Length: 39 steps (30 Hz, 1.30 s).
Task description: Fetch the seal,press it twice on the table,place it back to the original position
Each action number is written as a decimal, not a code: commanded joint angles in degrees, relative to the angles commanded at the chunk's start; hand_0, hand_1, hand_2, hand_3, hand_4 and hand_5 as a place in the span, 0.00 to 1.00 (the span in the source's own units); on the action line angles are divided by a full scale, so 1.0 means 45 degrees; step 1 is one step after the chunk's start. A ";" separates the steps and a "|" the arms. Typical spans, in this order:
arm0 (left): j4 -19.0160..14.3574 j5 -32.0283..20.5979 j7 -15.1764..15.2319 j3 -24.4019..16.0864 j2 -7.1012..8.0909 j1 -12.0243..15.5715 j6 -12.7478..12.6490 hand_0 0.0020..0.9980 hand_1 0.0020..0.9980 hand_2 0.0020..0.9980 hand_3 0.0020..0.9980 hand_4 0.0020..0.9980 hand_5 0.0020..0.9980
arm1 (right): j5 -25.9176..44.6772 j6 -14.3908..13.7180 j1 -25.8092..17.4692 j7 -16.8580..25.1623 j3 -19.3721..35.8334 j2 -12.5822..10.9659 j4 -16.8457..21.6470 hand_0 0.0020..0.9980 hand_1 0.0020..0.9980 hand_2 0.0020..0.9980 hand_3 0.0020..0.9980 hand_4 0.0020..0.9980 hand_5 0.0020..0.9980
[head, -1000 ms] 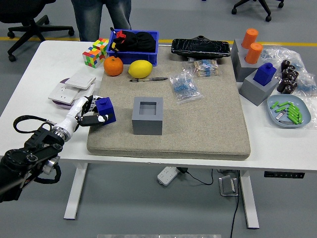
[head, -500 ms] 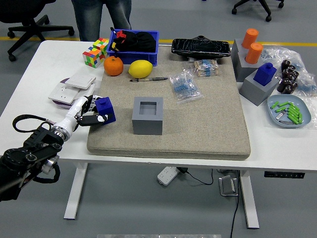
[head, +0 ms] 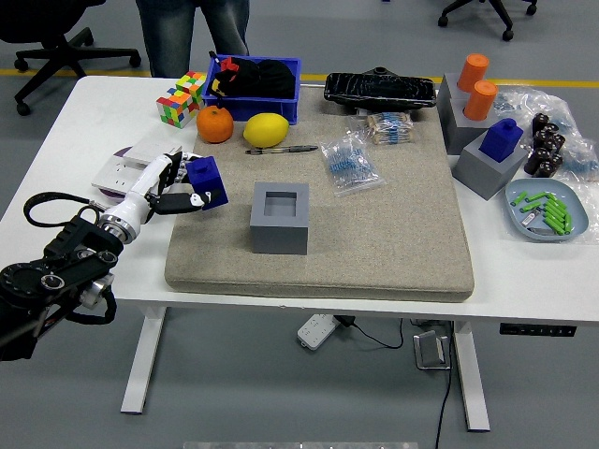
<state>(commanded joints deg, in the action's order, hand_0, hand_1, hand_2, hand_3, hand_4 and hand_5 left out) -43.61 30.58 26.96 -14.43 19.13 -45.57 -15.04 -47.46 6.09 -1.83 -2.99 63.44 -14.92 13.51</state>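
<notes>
My left hand [head: 175, 186] is shut on the blue seal [head: 206, 181] and holds it lifted above the left edge of the beige mat [head: 374, 243]. The grey holder block [head: 280, 218] with a square empty recess stands on the mat to the right of the seal. My right arm is out of view.
A blue bin [head: 255, 84], an orange [head: 215, 123], a lemon [head: 266, 129], a pen [head: 281, 150] and a Rubik's cube [head: 181, 97] lie behind. White devices [head: 126, 168] sit left of my hand. Another blue seal in a grey block [head: 493, 154] stands at right. A person [head: 192, 28] stands at the far side.
My left hand has lifted the blue seal up and back from the mat's left edge. The grey block has not moved.
</notes>
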 joint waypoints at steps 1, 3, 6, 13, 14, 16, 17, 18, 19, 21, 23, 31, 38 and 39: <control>-0.0101 0.0051 0.0000 -0.0068 0.0015 -0.0031 -0.0006 0.64 0.53 0.47 0.59 0.67 0.00 | -0.0005 -0.0001 -0.0002 0.0001 0.0005 0.0000 0.0001 0.74 0.68 0.65 0.62 0.72 0.51; -0.0650 0.0331 -0.0042 -0.0353 0.0063 -0.0226 0.0009 0.64 0.53 0.47 0.59 0.67 0.00 | -0.0010 -0.0001 -0.0024 0.0002 0.0027 0.0008 0.0000 0.74 0.68 0.65 0.62 0.72 0.51; -0.1213 0.0701 -0.0122 -0.0450 0.0033 -0.0452 0.0041 0.64 0.53 0.47 0.59 0.67 0.00 | -0.0006 0.0006 -0.0040 0.0003 0.0034 0.0015 0.0002 0.74 0.68 0.65 0.62 0.72 0.51; -0.1523 0.1229 -0.0452 0.0300 -0.0300 -0.0948 0.0266 0.64 0.53 0.47 0.59 0.68 0.00 | -0.0005 -0.0005 -0.0026 0.0001 0.0060 -0.0017 0.0004 0.74 0.69 0.65 0.62 0.72 0.51; -0.1465 0.1311 -0.0522 0.0464 -0.0373 -0.1028 0.0320 0.64 0.53 0.47 0.59 0.68 0.00 | 0.0000 0.0001 -0.0024 -0.0003 0.0056 -0.0018 0.0001 0.74 0.69 0.65 0.62 0.72 0.51; -0.1389 0.1436 -0.0650 0.0702 -0.0465 -0.1143 0.0414 0.64 0.53 0.47 0.59 0.68 0.00 | -0.0002 0.0002 -0.0018 -0.0006 0.0062 -0.0023 -0.0001 0.73 0.68 0.65 0.62 0.72 0.51; -0.1345 0.1480 -0.0747 0.0887 -0.0517 -0.1234 0.0497 0.64 0.53 0.47 0.59 0.68 0.00 | 0.0003 0.0001 -0.0013 -0.0005 0.0070 -0.0027 0.0000 0.73 0.68 0.65 0.62 0.72 0.51; -0.1307 0.1549 -0.0812 0.1004 -0.0554 -0.1297 0.0547 0.64 0.53 0.47 0.59 0.68 0.00 | 0.0002 0.0003 -0.0007 -0.0006 0.0073 -0.0034 0.0002 0.73 0.68 0.65 0.62 0.72 0.51; -0.1282 0.1597 -0.0858 0.1082 -0.0574 -0.1341 0.0584 0.64 0.53 0.47 0.59 0.68 0.00 | 0.0002 0.0003 -0.0002 -0.0006 0.0072 -0.0039 0.0003 0.73 0.68 0.65 0.62 0.72 0.51; -0.1233 0.1601 -0.0927 0.1218 -0.0599 -0.1431 0.0649 0.64 0.53 0.47 0.59 0.68 0.00 | 0.0000 -0.0003 0.0008 -0.0004 0.0085 -0.0046 0.0003 0.73 0.68 0.65 0.62 0.72 0.51; -0.1183 0.1659 -0.1018 0.1317 -0.0607 -0.1529 0.0724 0.64 0.53 0.47 0.59 0.68 0.00 | 0.0001 0.0006 0.0020 -0.0007 0.0062 -0.0057 0.0005 0.74 0.68 0.65 0.62 0.72 0.51; -0.1151 0.1644 -0.1182 0.1699 -0.0532 -0.1776 0.0874 0.64 0.53 0.47 0.59 0.68 0.00 | 0.0012 0.0000 0.0024 0.0000 0.0065 -0.0072 0.0007 0.73 0.68 0.65 0.62 0.72 0.51; -0.1218 0.1585 -0.1232 0.1896 -0.0511 -0.1890 0.0952 0.64 0.53 0.47 0.59 0.68 0.00 | -0.0001 -0.0004 0.0043 0.0002 0.0100 -0.0073 0.0009 0.74 0.69 0.65 0.62 0.72 0.51; -0.1233 0.1567 -0.1235 0.1943 -0.0513 -0.1907 0.0961 0.64 0.53 0.47 0.59 0.68 0.00 | -0.0002 -0.0002 0.0043 0.0000 0.0101 -0.0073 0.0007 0.74 0.69 0.65 0.62 0.72 0.51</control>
<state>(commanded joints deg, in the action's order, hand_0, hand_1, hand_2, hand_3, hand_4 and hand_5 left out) -49.16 37.63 21.41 -5.68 16.82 -54.15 -10.72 -47.47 6.09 -1.63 -2.99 63.89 -15.25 13.54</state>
